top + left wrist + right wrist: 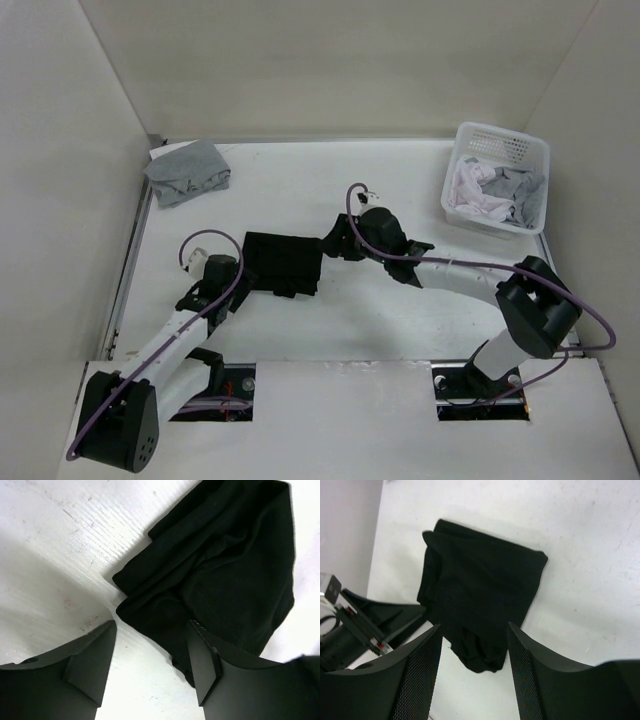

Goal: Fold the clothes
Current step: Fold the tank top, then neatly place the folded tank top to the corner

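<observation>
A black garment (283, 262) of soft, matte fabric lay folded into a rough, creased rectangle near the middle of the white, faintly scuffed tabletop (400, 310), its lower edge bunched and uneven. The left gripper (152, 624) hung low at the garment's near-left corner, its smooth black fingers spread wide and holding nothing, one fingertip just over the cloth. The right gripper (474, 625) hovered at the garment's right side, its mesh-textured fingers likewise spread apart above the fabric and gripping nothing. Far to the back and left of the black garment, a light grey garment (187, 172) sat in a folded stack. Well off to its back right stood a white plastic lattice basket (500, 132) holding crumpled white and pale pink cloth (468, 190) beside grey cloth (526, 195).
</observation>
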### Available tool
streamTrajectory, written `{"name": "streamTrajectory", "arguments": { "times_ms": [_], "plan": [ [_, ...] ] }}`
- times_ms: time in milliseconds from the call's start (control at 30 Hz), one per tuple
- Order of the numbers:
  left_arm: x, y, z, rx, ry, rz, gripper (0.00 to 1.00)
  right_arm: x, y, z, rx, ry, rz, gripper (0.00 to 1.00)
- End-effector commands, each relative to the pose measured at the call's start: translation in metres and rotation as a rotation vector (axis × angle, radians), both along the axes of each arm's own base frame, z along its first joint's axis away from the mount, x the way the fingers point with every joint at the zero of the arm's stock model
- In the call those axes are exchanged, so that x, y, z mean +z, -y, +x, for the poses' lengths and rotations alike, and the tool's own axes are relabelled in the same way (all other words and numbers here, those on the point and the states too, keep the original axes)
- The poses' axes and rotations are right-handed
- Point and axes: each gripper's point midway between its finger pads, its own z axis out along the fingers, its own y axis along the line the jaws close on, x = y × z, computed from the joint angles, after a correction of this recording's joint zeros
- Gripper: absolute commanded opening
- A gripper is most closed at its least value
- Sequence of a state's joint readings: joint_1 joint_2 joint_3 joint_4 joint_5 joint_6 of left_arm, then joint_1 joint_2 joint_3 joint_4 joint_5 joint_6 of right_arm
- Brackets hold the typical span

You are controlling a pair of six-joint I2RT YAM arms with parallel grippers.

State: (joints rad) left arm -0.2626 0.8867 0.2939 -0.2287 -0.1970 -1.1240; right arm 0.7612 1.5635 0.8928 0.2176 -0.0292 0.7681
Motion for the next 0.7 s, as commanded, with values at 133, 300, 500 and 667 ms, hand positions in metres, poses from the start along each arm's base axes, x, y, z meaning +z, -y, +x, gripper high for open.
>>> {"name": "streamTrajectory", "arguments": {
  "times_ms": [133, 300, 500, 667],
  "plan": [
    [-0.013, 0.02, 0.01, -0.008, -0.053, -0.06, 0.58, 0.009, -0.007, -0.014, 0.048, 0.056, 0.002, 0.59],
    [-0.017, 0.029, 0.037, 0.01, -0.015, -0.101, 0.57, 0.007, -0.012, -0.018, 0.066, 0.051, 0.001, 0.59],
    [-0.012, 0.041, 0.084, -0.029, 0.145, -0.14, 0.39, 0.013, -0.015, -0.032, 0.084, 0.052, 0.02, 0.59],
    [-0.022, 0.048, 0.118, -0.067, 0.172, -0.155, 0.07, 0.023, -0.014, -0.048, 0.092, 0.052, 0.057, 0.59]
  ]
}}
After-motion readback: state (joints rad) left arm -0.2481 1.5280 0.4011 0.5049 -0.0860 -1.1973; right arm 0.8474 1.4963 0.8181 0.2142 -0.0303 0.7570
